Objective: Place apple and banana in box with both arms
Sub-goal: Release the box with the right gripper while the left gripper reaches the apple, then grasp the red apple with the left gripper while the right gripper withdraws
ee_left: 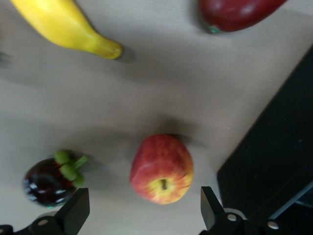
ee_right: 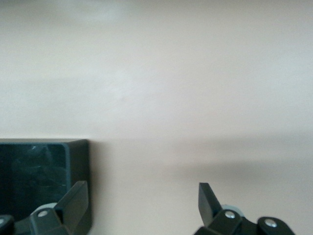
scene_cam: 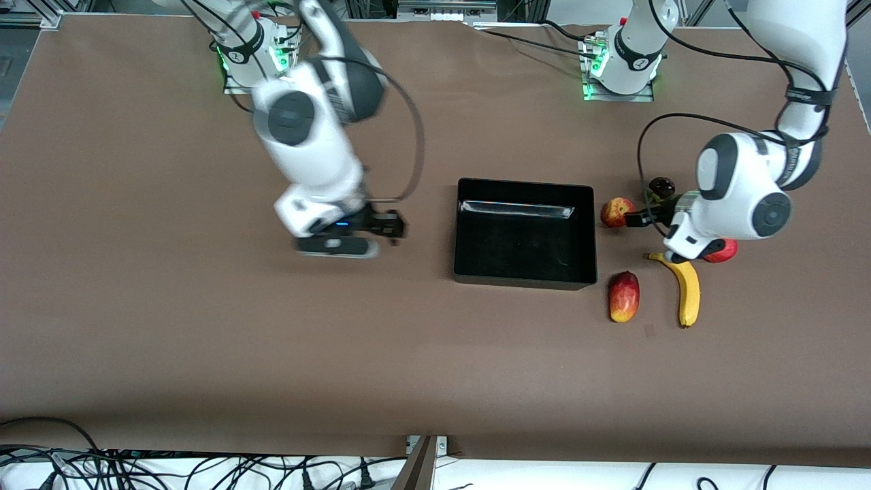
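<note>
The apple (scene_cam: 617, 211), red with yellow streaks, lies on the table beside the box (scene_cam: 524, 272) toward the left arm's end. My left gripper (scene_cam: 634, 219) hangs close over it. In the left wrist view the apple (ee_left: 162, 169) sits just ahead of the open left gripper (ee_left: 144, 208), untouched. The banana (scene_cam: 687, 289) lies nearer the front camera than the apple; its tip (ee_left: 68, 27) shows too. The black box holds no fruit. My right gripper (scene_cam: 395, 228) is over bare table beside the box toward the right arm's end, open and holding nothing (ee_right: 142, 200).
A dark purple fruit with a green stalk (scene_cam: 661, 186) lies farther from the front camera than the apple. An oblong red-yellow fruit (scene_cam: 624, 296) lies beside the banana. A pinkish-red round fruit (scene_cam: 722, 252) shows under the left arm. A box corner (ee_right: 44, 171) sits by the right gripper.
</note>
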Motion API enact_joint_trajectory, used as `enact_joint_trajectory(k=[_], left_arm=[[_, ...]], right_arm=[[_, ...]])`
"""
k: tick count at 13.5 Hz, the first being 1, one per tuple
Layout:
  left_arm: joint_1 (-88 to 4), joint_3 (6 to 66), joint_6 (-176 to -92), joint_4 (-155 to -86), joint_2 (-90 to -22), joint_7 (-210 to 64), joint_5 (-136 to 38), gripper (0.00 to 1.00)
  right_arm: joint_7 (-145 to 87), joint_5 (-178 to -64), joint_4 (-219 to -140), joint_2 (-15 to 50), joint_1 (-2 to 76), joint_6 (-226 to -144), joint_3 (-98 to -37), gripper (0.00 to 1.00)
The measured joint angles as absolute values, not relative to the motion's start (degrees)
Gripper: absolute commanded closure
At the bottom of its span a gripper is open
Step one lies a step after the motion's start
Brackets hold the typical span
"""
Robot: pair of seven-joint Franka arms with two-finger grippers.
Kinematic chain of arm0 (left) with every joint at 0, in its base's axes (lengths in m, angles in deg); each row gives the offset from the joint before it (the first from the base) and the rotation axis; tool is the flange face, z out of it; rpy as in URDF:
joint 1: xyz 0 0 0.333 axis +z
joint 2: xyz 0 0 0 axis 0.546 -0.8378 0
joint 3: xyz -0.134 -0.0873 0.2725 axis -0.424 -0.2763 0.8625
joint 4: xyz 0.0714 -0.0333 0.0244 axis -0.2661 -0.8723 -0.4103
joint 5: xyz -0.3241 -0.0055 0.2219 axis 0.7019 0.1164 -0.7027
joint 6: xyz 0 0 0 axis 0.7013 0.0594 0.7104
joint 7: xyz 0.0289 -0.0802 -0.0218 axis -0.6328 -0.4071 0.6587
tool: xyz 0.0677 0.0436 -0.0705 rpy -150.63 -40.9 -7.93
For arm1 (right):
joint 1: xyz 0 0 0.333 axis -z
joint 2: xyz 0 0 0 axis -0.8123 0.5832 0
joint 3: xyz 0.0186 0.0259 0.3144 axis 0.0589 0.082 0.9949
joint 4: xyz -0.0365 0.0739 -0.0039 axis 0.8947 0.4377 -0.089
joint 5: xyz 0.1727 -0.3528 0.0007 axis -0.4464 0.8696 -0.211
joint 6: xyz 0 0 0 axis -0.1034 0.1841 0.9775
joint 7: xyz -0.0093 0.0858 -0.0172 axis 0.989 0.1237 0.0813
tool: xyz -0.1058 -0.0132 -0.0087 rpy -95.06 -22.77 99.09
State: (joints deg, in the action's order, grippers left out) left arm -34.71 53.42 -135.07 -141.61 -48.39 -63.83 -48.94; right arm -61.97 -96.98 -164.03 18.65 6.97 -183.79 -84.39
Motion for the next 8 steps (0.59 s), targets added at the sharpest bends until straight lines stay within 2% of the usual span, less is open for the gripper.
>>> enact_joint_trajectory(k=[3, 4, 5, 6, 8], left_arm=[[-36.28, 53.18, -143.53, -147.61, -48.46, -63.18, -48.94, 0.0], [-36.54, 53.15, -144.36, -148.61, -48.5, -63.15, -48.94, 0.1], [-36.73, 53.11, -144.71, -149.22, -48.54, -63.14, -48.94, 0.44], [-37.08, 53.06, -145.11, -149.64, -48.61, -63.14, -48.94, 0.6], [-37.69, 53.0, -145.41, -149.81, -48.56, -63.19, -49.88, 0.71]], right_arm=[[-55.38, -96.99, -164.3, 13.21, 6.99, -172.69, -91.6, 0.0], [-52.61, -97.0, -164.38, 11.61, 7.01, -169.05, -93.85, 0.0], [-50.19, -97.0, -164.61, 9.98, 7.02, -166.0, -96.04, 0.0], [-48.25, -96.96, -165.18, 8.25, 7.04, -164.17, -98.0, 0.0], [-45.93, -96.19, -167.44, 4.11, 8.53, -162.77, -99.59, 0.0]])
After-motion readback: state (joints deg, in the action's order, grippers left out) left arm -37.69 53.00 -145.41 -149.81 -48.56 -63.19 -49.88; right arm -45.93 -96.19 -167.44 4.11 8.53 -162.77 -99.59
